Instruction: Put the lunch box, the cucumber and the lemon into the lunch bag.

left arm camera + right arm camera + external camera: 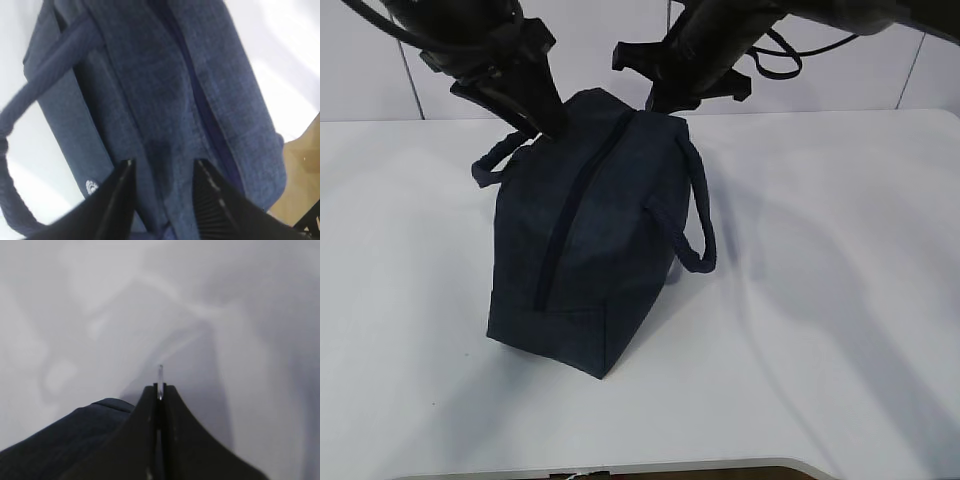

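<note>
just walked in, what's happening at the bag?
Both arms are at the far end of the lunch bag, which stands on the white table with its zipper closed. The left gripper has its jaws apart over the fabric beside the zipper. The right gripper is shut on a thin silvery piece, likely the zipper pull. No lunch box, cucumber or lemon is in view.
</note>
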You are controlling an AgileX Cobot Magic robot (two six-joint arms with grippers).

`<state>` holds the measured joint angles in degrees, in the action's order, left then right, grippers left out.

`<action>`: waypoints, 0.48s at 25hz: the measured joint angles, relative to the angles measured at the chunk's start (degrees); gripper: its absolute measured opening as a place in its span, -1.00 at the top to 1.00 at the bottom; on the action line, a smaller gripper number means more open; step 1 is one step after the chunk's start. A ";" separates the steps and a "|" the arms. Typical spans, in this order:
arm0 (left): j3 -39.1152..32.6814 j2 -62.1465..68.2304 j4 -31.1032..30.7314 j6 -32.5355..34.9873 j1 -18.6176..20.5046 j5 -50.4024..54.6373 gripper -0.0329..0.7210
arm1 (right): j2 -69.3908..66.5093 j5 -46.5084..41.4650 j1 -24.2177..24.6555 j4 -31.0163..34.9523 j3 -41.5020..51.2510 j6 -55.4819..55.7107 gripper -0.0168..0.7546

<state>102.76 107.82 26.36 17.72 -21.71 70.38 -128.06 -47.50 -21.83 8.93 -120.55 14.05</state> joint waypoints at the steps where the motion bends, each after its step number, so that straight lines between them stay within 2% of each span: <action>1: 0.36 0.00 0.00 -0.09 0.00 0.00 0.19 | 0.00 -0.18 0.00 0.25 -0.10 -0.46 0.94; 5: 0.73 0.00 0.93 -0.77 0.00 -1.17 0.08 | 0.00 -1.24 0.00 0.83 -0.10 -1.00 0.94; 12: 0.98 2.64 3.46 -0.82 0.20 -5.87 0.06 | 0.00 -1.38 0.00 1.07 -0.10 -1.26 0.94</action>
<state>103.75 110.46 29.81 16.90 -21.51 64.51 -128.06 -48.88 -21.83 10.00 -120.64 12.80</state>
